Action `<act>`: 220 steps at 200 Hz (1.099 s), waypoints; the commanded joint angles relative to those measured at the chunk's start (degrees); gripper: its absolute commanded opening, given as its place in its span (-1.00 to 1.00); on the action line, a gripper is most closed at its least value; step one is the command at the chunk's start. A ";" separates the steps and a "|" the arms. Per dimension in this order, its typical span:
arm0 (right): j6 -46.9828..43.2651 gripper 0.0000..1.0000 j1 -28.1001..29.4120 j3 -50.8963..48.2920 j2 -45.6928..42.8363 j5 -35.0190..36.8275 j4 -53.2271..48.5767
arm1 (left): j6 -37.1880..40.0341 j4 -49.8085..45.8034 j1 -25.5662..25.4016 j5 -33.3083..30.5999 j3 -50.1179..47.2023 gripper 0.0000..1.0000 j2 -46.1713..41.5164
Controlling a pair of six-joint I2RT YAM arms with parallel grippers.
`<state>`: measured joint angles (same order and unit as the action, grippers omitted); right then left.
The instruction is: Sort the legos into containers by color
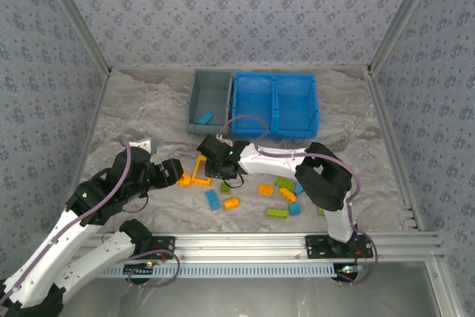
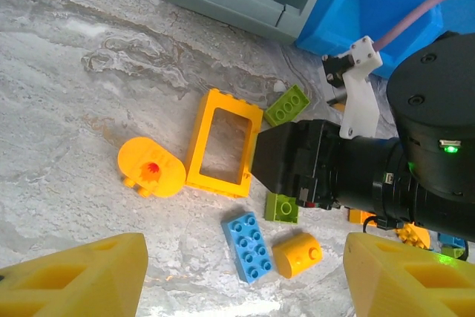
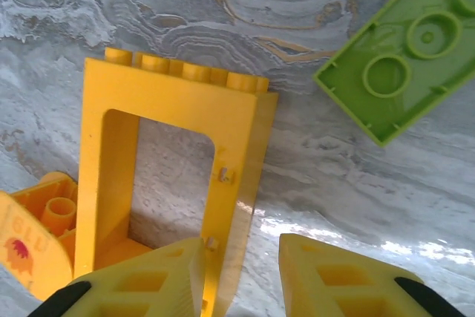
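1. Right wrist view: the right tool [image 3: 241,280] hangs low over the orange frame [image 3: 100,183], which lies flat on the surface [image 3: 334,176]. Its fingers stand apart, one over the frame's opening and one outside it, with the frame's long side rail between them.
2. From this angle I cannot tell whether the inner finger already touches the rail. A gap shows on the outer side, so I judge that nothing is clamped yet.
3. A lime brick [image 3: 401,72] lies ahead and to the right of that tool, apart from the frame. A round orange piece [image 3: 37,235] sits just beside the frame on the tool's left.
4. The left tool [image 2: 241,276] hovers near these pieces with its fingers wide apart and nothing between them.
5. The step in hand, as I judge it, is picking up the frame for sorting.
6. The next move calls for shutting squarely on the rail, lifting without dragging the round piece, and carrying the frame forward to the blue bin [image 1: 297,131]. The grey bin [image 1: 194,102] beside it holds a blue brick [image 1: 204,117], so orange likely belongs in a blue-bin compartment.
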<state>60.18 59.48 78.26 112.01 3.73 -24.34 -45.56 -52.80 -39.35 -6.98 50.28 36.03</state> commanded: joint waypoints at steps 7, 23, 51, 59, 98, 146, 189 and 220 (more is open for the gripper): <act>1.78 -0.31 -0.46 2.65 2.55 0.21 -0.57 | 0.09 0.93 0.06 0.92 -0.18 0.40 0.44; 1.87 -0.31 -0.43 3.94 3.20 0.60 -1.36 | 0.08 1.11 0.04 0.99 -0.36 0.40 0.44; 1.78 -0.26 -0.20 5.54 4.27 0.70 -2.15 | -0.07 1.19 0.06 1.09 -0.75 0.40 0.36; 1.91 -0.28 -0.22 6.21 5.01 0.52 -2.90 | -0.03 1.29 0.02 1.09 -0.89 0.39 0.36; 3.16 -0.47 -0.43 5.94 6.32 0.22 -2.80 | 0.16 1.74 0.05 1.21 -1.52 0.38 0.42; 0.26 -0.80 0.19 7.17 2.18 6.87 -6.97 | 0.48 1.95 0.04 1.38 -1.56 0.38 0.87; -4.67 -0.85 -0.53 4.09 -10.74 17.33 -14.68 | 1.21 8.76 0.01 7.29 -1.75 0.39 4.22; -11.72 -0.87 -7.34 -1.79 -23.83 22.60 -20.44 | 1.93 18.24 -4.91 10.20 2.30 0.40 13.93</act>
<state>55.20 57.71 80.18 97.67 18.06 -36.53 -45.30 -43.90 -40.42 -0.49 49.10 43.81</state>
